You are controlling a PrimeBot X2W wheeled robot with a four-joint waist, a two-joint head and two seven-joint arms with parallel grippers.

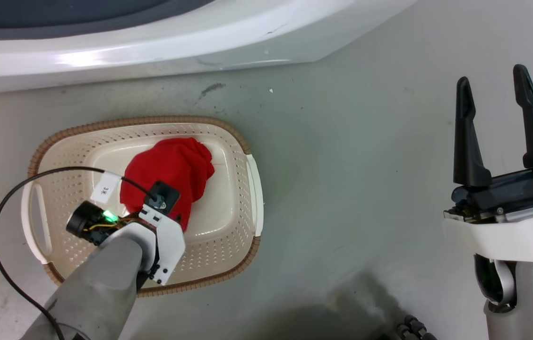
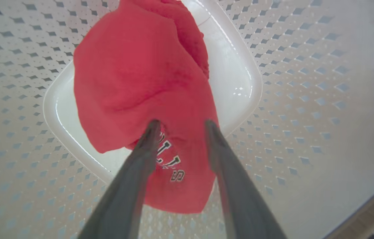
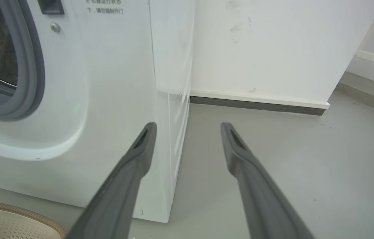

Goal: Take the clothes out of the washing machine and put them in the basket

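A bright red garment of the clothes [image 1: 176, 165] lies bunched in the middle of the cream basket [image 1: 153, 121] on the floor. Seen from the left wrist, the clothes [image 2: 140, 83] show part of their black lettering against the perforated basket wall [image 2: 306, 99]. My left gripper [image 2: 182, 124] points down into the basket just above the garment, fingers apart on either side of the lettering. My right gripper [image 1: 493, 89] is open over bare floor at the right, nothing in it. The washing machine [image 1: 153, 42] stands behind the basket; its grey gasket [image 3: 31, 66] shows in the right wrist view beyond the right gripper [image 3: 188, 127].
A black cable [image 1: 11, 198] loops off my left forearm over the basket's left side. A white label [image 1: 106, 191] sits on the cable. Grey floor [image 1: 365, 189] spreads between basket and right arm. A white wall with dark skirting [image 3: 256, 105] stands right of the machine.
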